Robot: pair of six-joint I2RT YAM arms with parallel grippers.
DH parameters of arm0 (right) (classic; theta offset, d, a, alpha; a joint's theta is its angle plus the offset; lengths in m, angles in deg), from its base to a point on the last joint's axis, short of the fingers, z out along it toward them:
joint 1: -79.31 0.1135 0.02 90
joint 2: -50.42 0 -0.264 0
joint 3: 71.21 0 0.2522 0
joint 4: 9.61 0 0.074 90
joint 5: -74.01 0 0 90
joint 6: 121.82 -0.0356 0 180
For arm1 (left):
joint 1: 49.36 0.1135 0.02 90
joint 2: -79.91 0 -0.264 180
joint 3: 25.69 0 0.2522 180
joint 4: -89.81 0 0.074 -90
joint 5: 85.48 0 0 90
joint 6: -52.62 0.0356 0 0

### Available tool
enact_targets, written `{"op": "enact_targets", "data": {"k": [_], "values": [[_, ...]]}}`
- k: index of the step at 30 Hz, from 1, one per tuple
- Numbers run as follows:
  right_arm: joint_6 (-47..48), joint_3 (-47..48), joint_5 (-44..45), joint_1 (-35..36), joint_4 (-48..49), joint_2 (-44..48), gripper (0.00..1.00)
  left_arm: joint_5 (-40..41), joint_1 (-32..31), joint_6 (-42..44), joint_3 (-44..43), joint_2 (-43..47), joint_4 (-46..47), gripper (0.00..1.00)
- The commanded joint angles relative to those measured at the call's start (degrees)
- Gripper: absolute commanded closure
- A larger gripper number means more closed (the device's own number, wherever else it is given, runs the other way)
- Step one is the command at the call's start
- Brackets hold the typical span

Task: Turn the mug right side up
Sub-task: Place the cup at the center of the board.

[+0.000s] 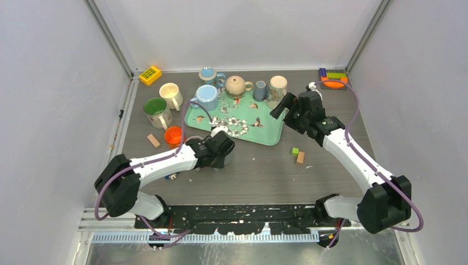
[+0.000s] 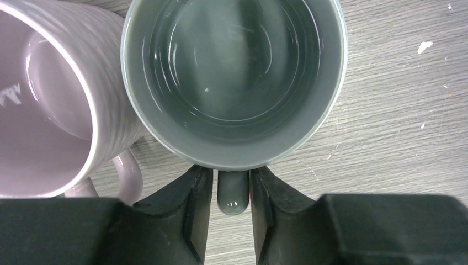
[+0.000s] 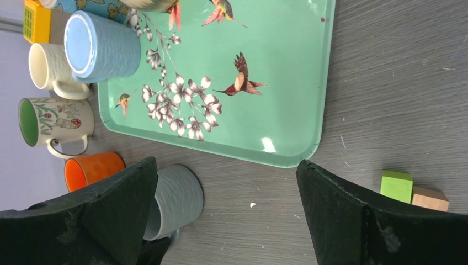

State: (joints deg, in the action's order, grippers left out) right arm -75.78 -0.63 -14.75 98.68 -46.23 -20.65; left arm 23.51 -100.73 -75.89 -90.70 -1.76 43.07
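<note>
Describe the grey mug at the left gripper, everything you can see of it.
The grey mug looks like glazed ceramic, glossy and empty inside, with a thick rim. It stands mouth up on the wooden table. Its handle sits between the fingers of the left gripper; whether they press it is unclear. A pale ribbed mug stands close beside it.

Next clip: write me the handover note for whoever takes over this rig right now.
Left gripper: fingers flank the handle of the grey mug; clamped or released, cannot tell.
Right gripper: open, empty, above the table near the tray.
Grey mug: mouth up on the table, beside a pale mug.
Done: mug is right side up.
Left to do: free the handle, withdraw the arm.
</note>
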Motion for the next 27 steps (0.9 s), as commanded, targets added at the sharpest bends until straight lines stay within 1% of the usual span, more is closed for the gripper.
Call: {"op": "enact_targets", "data": {"k": [1, 5, 9, 14, 17, 22, 27], "values": [[2.55, 3.07, 1.67, -0.25, -0.82, -0.27, 0.00, -1.38, 0.57, 1.21, -2.65, 3.45, -2.10, 0.65], [4.26, 3.84, 2.70, -0.25, -1.49, -0.89, 0.00, -3.26, 0.56, 2.38, -4.58, 5.88, -4.65, 0.53], [7.56, 5.05, 1.87, -0.30, -0.73, -2.69, 0.00, -4.73, 0.57, 3.39, -6.94, 9.25, -7.02, 0.46], [13.42, 7.84, 3.49, -0.70, 0.51, -6.57, 0.00, -5.77, 1.09, 5.50, -11.90, 13.10, -10.56, 0.31], [18.17, 10.32, 2.96, -1.63, 2.11, -9.67, 0.00, -8.50, 2.97, 6.70, -13.98, 15.37, -11.00, 0.19], [25.14, 14.96, 1.08, -3.82, 4.77, -16.02, 0.00, -15.63, 9.26, 7.81, -14.49, 17.91, -10.05, 0.01], [32.65, 16.95, -6.32, -6.35, 9.92, -21.66, 0.00, -18.13, 12.43, 8.93, -14.30, 19.59, -10.28, 0.00]]}}
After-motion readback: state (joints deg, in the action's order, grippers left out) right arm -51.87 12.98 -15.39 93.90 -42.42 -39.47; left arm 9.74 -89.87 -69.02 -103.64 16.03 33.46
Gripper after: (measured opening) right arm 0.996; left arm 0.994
